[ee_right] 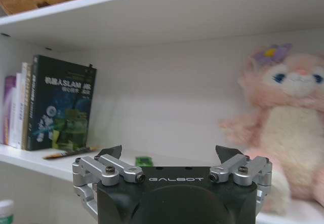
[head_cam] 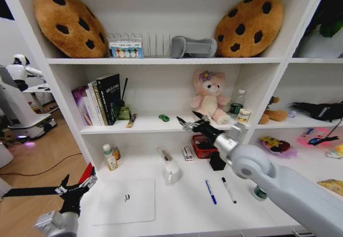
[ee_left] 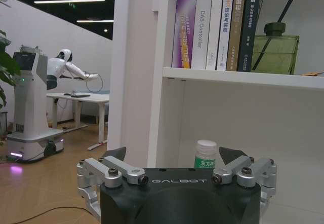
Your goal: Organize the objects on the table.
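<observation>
A closed silver laptop (head_cam: 126,200) lies on the white table (head_cam: 182,215) at the front left. Right of it lie a blue pen (head_cam: 210,191) and a black pen (head_cam: 229,190). A green-lidded can (head_cam: 260,193) peeks out beside my right arm. On the middle shelf sits a tiny green toy car (head_cam: 164,118) (ee_right: 144,160). My right gripper (head_cam: 185,123) (ee_right: 169,153) hovers open and empty at that shelf, just right of the car. My left gripper (head_cam: 91,177) (ee_left: 172,155) is open and empty off the table's left end, facing a white-capped bottle (ee_left: 206,155) (head_cam: 110,157).
Books (head_cam: 99,100), a green glass bottle (head_cam: 124,111) and a slim yellow-brown strip (head_cam: 131,120) stand left of the car. A pink plush (head_cam: 210,96) sits to its right. A white mug (head_cam: 171,171), a red basket (head_cam: 203,146) and a small box (head_cam: 187,153) crowd the table's back.
</observation>
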